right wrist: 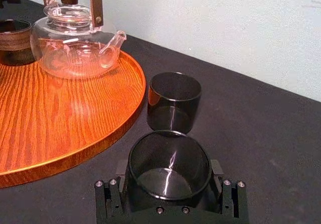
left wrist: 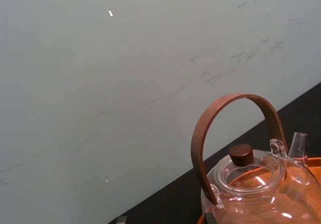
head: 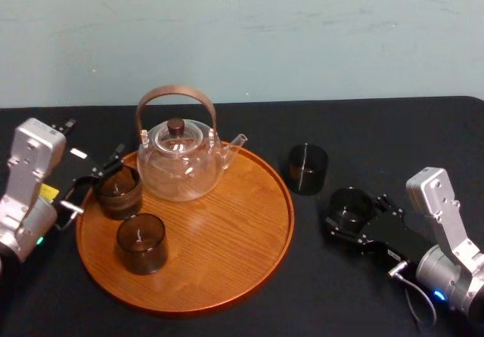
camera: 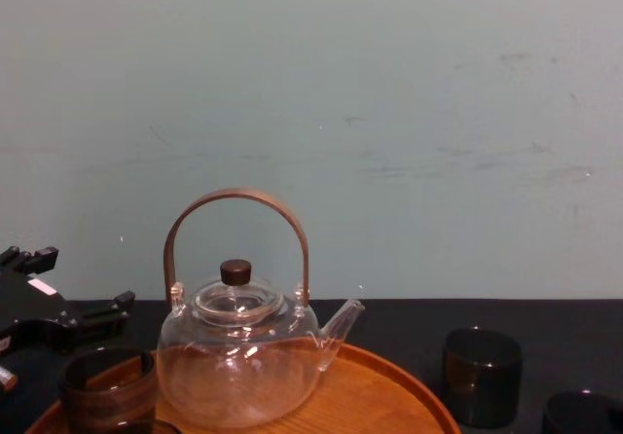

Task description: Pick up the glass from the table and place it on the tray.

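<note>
My right gripper (head: 355, 216) is open around a dark smoked glass (head: 351, 203) on the black table, right of the round wooden tray (head: 227, 224). In the right wrist view the glass (right wrist: 169, 158) sits between the fingers (right wrist: 226, 196), and the tray (right wrist: 50, 118) lies beyond it. A second dark glass (head: 308, 168) stands free on the table just past the first one, also seen in the right wrist view (right wrist: 173, 102). My left gripper (head: 93, 181) is open at the tray's left edge, beside a dark glass (head: 119, 192) standing on the tray.
A clear glass teapot (head: 180, 163) with a brown arched handle stands at the back of the tray. Another dark glass (head: 141, 242) sits on the tray's front left. A pale wall (camera: 389, 113) rises behind the table.
</note>
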